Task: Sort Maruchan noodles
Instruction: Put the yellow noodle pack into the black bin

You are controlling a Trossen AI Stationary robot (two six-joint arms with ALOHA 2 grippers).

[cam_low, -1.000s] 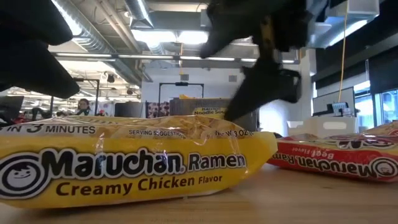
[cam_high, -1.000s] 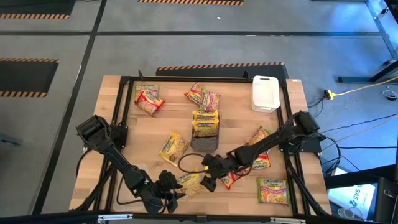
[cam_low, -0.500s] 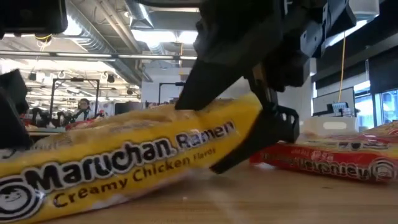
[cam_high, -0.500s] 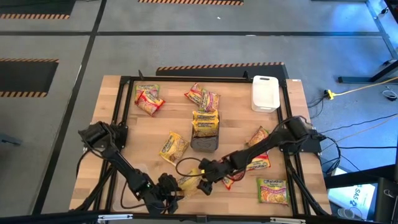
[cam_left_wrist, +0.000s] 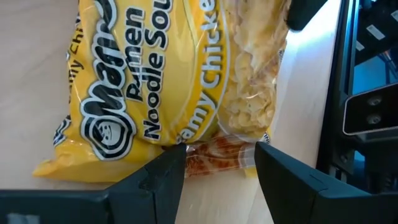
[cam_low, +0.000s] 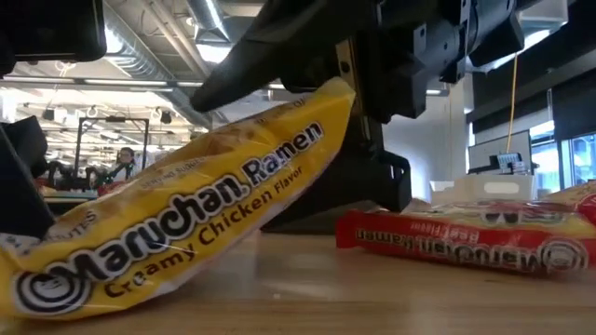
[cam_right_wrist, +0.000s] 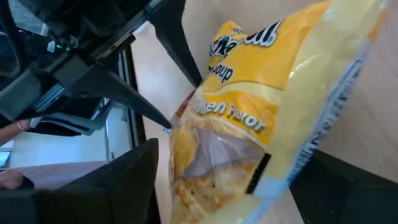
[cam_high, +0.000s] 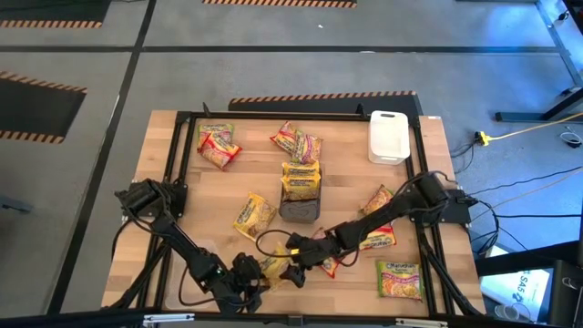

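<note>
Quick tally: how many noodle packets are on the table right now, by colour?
Yellow packets: 4
Red packets: 5
Green-and-pink packets: 3
Total: 12

1. The table (cam_high: 228,187) looks bright from above, with soft light and faint shadows.
2. In the low view, ceiling lights (cam_low: 244,54) glow very white.
3. The arm there is a dark, blurry shape against that light.
4. The yellow packet (cam_right_wrist: 267,118) is shiny and blurry up close.
5. The window (cam_low: 585,156) looks blue.
</note>
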